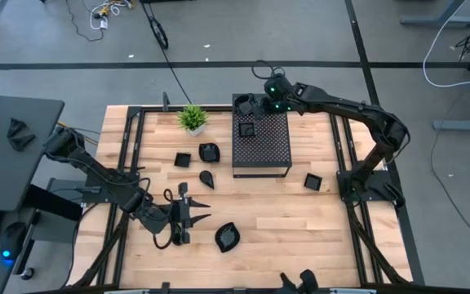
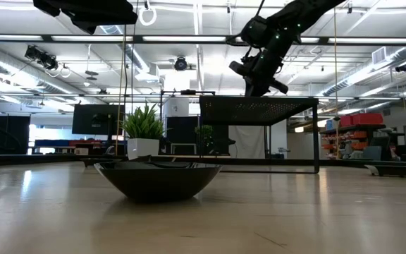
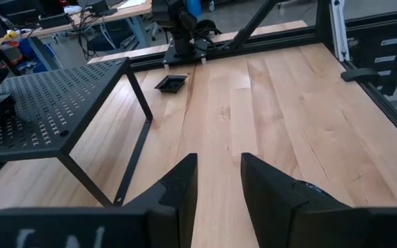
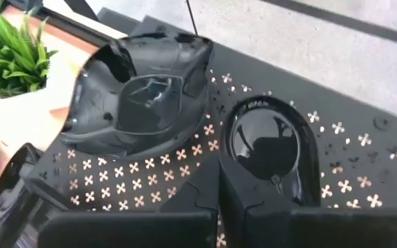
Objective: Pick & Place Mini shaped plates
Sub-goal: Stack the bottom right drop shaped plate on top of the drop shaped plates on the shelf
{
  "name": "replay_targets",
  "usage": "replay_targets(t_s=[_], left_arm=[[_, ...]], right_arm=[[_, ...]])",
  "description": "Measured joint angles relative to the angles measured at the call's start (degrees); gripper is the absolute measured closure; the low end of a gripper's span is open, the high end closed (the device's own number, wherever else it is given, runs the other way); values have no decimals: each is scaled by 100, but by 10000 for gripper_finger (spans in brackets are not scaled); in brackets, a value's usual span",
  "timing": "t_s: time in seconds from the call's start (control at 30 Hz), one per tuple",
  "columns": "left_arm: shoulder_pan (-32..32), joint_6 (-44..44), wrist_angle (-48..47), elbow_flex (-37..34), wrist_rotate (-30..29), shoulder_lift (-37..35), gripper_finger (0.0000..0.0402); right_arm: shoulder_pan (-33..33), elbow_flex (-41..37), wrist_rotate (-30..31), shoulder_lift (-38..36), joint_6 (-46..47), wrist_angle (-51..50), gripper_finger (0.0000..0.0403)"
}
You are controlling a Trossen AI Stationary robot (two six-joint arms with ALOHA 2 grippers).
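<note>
Wooden tabletop [image 1: 268, 220] was seen from above with a black perforated box [image 1: 261, 145] standing near its far edge beside a small potted plant [image 1: 192, 118]. Several mini shaped plates were noted loose on the wood: a square one [image 1: 183, 159], a rounded one [image 1: 209, 152] and a teardrop [image 1: 206, 176] just beside the box, another square one [image 1: 312, 181] on the box's other side, and a leaf-shaped dish [image 1: 228, 237] near the front. On the box top, one small plate [image 1: 246, 129] was visible in the high view; in the right wrist view a large wavy dish [image 4: 140, 96] and an oval dish [image 4: 271, 145] were seen resting there. The right gripper [image 1: 259, 104] was held over the box's far corner, fingers clamped together on the rim of the oval dish. The left gripper [image 1: 182, 214] was poised well above the table near the front, jaws partly parted and empty. Placement was judged partly done, at least five plates remaining on the table.
</note>
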Motion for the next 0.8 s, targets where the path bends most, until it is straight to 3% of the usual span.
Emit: replay_targets(t_s=[0.2, 0.43, 0.8], left_arm=[[0, -4, 1, 0, 0, 0, 285], [-2, -78, 2, 0, 0, 0, 285], [-2, -129, 5, 0, 0, 0, 285]], right_arm=[[-2, 0, 91, -216, -316, -184, 397], [-125, 2, 1050, -441, -191, -1083, 397], [-277, 2, 719, -84, -210, -38, 396]])
